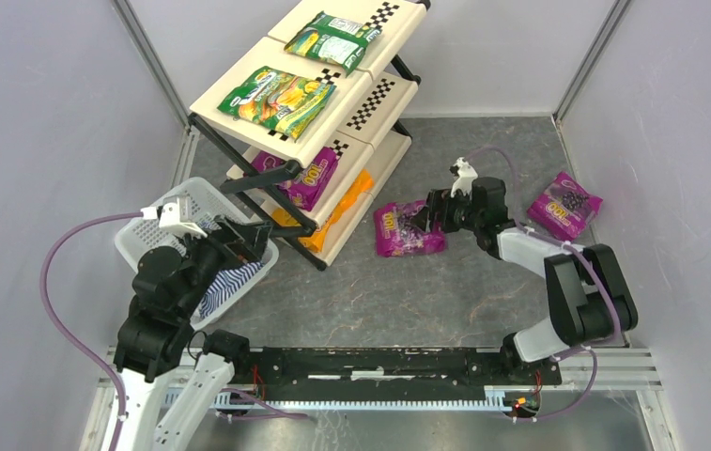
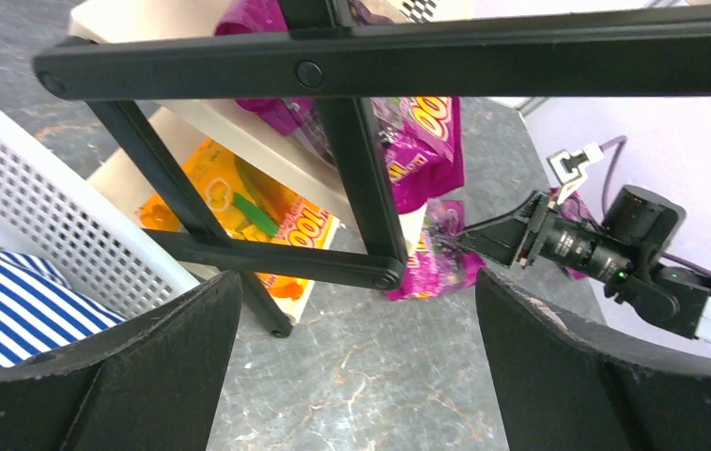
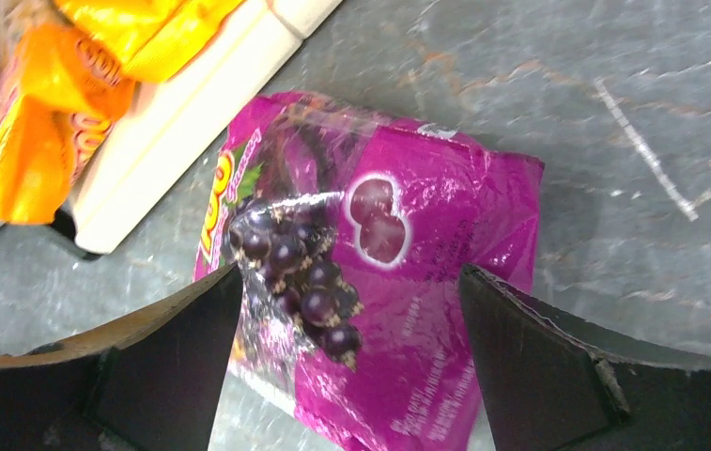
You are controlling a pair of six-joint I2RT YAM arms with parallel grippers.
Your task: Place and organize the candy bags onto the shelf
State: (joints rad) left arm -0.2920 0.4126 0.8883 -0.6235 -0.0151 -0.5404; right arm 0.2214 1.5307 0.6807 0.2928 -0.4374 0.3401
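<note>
Shelf: you see the shelf [image 1: 384, 94] standing at the far left of the counter [image 1: 408, 301], set at an angle, with three tiers.
Top tier: two green bags lie flat here, one on the nearer panel [image 1: 276, 100] and one on the farther panel [image 1: 332, 39].
Middle tier: one purple bag [image 1: 306, 178] lies at the front edge and hangs a little over it.
Bottom tier: an orange bag [image 1: 342, 211] lies on it. In the right wrist view its end sticks out past the panel edge.
Near bag: a second purple bag, the near bag [image 1: 408, 228], lies flat on the counter just beside the bottom tier, grape print facing up.
Far bag: a third purple one, the far bag [image 1: 564, 204], lies on the counter near the right wall, well apart from the shelf.
Right claw: your right claw [image 1: 424, 214] is above the near bag. In the wrist view the jaws stand wide apart, one on each side of the grape print – nothing is gripped.
Left claw: your left claw [image 1: 257, 237] is over the right rim of the basket [image 1: 196, 193], close to the black frame of the shelf. The jaws are wide apart and empty – the frame tubes are in front of them, not between them.
Basket: it is white mesh, left of the shelf, and a blue-white striped cloth [image 1: 229, 287] lies inside it.
</note>
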